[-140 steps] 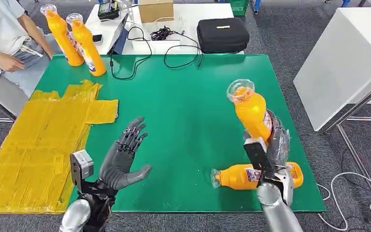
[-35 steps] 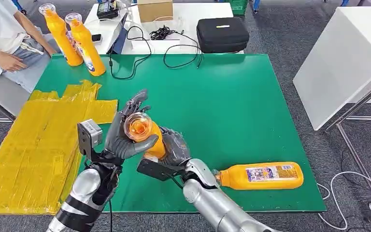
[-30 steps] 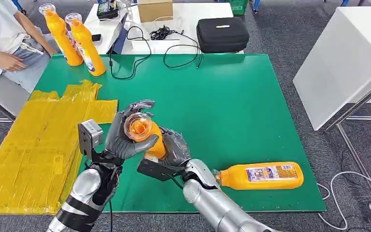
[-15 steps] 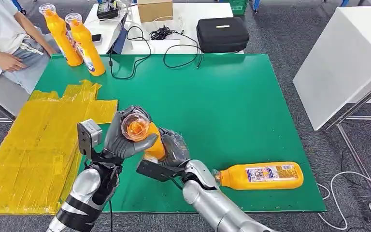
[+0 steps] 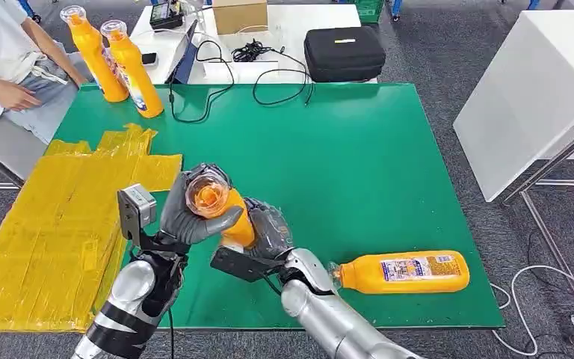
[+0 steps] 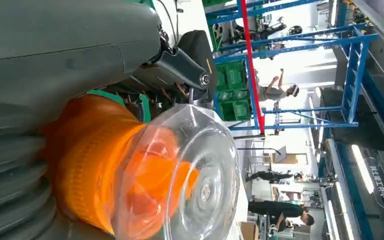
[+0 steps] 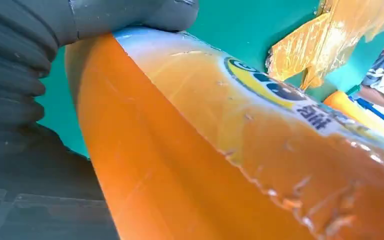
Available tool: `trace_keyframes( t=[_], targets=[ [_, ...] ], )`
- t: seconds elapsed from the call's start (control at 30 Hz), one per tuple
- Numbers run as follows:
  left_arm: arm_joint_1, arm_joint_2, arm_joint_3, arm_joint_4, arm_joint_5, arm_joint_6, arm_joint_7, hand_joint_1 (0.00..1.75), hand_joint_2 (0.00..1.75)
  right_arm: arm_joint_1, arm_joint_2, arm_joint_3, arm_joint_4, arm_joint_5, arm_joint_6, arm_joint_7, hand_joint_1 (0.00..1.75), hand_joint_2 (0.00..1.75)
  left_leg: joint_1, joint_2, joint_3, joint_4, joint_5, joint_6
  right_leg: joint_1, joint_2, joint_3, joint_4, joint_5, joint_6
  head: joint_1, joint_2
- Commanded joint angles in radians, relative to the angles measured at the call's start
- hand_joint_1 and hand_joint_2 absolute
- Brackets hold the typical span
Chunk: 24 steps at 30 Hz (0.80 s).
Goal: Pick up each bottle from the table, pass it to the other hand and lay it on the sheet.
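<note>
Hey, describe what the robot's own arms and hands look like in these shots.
Both arms are silver metal with dark bands near the wrists. The left hand and right hand are dark grey, with thick thumbs and jointed darker fingers. A small grey camera box sits at the left wrist, a black bracket at the right. Wrist views show grey ribbed covers.

Glossy plastic bottle [image 5: 228, 212], crinkly sheet [image 5: 52, 217]

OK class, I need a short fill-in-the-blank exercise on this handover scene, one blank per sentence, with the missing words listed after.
1. The bottle in mid-handover is gripped by ____ of the robot's hands.
2. The table mat is ____ in colour.
3. The bottle near the right edge lies on its ____.
4. At the far left corner, ____ upright bottles stand together.

Missing words: both; green; side; two
</note>
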Motion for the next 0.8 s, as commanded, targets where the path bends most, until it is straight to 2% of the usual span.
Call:
trace_keyframes(
  t=[0.03,0.43,0.47,0.5,0.53,0.57,0.6,0.8],
  targets=[
    [-0.049,-0.029,0.000,0.046,-0.007,0.025,-0.003,1.75,1.75,0.007,-0.002,0.061,0.005,0.016,-0.004,-0.006,1.75,1.75,0.000,-0.002,0.002,0.000,-0.001,0.000,0.001,-0.002,0.003,0.000,-0.001,0.000,0.000,0.000],
    [-0.044,-0.026,0.010,0.043,-0.016,0.042,-0.007,1.75,1.75,0.015,-0.003,0.051,-0.012,0.013,-0.017,-0.010,1.75,1.75,0.002,-0.002,0.005,0.000,-0.002,0.000,0.002,-0.003,0.006,-0.001,-0.002,-0.001,0.000,0.000],
    [-0.044,-0.026,0.015,0.043,-0.018,0.047,-0.008,1.75,1.75,0.017,-0.004,0.049,-0.019,0.012,-0.020,-0.008,1.68,1.75,0.002,-0.002,0.006,0.000,-0.002,0.000,0.002,-0.004,0.007,0.000,-0.003,-0.001,0.000,0.000],
    [-0.044,-0.026,0.016,0.043,-0.020,0.051,-0.008,1.75,1.75,0.018,-0.004,0.046,-0.021,0.012,-0.025,-0.007,1.24,1.75,0.001,-0.002,0.004,0.000,-0.002,0.000,0.001,-0.003,0.005,-0.001,-0.002,-0.001,0.000,0.000],
    [-0.043,-0.026,0.017,0.042,-0.021,0.052,-0.009,1.75,1.75,0.020,-0.004,0.044,-0.023,0.011,-0.027,-0.008,0.42,1.75,0.002,-0.002,0.007,0.000,-0.003,0.000,0.002,-0.004,0.008,-0.001,-0.003,-0.001,0.000,0.000],
    [-0.041,-0.026,0.019,0.041,-0.022,0.055,-0.009,1.75,1.75,0.023,-0.004,0.041,-0.028,0.011,-0.034,-0.009,0.14,1.75,0.001,-0.002,0.002,0.000,-0.001,0.000,0.001,-0.003,0.003,0.000,-0.001,-0.001,0.000,0.000],
    [-0.038,-0.025,0.022,0.040,-0.023,0.059,-0.010,1.75,1.75,0.025,-0.005,0.040,-0.030,0.012,-0.037,-0.010,0.00,1.75,0.001,-0.002,0.004,0.000,-0.002,0.000,0.001,-0.003,0.005,-0.001,-0.002,-0.001,0.000,0.000],
    [-0.034,-0.025,0.026,0.038,-0.023,0.064,-0.010,1.75,1.75,0.031,-0.004,0.035,-0.036,0.010,-0.046,-0.011,0.00,1.75,0.000,-0.001,0.002,0.000,-0.001,0.000,0.001,-0.002,0.003,0.000,-0.001,0.000,0.000,0.000]
  ],
)
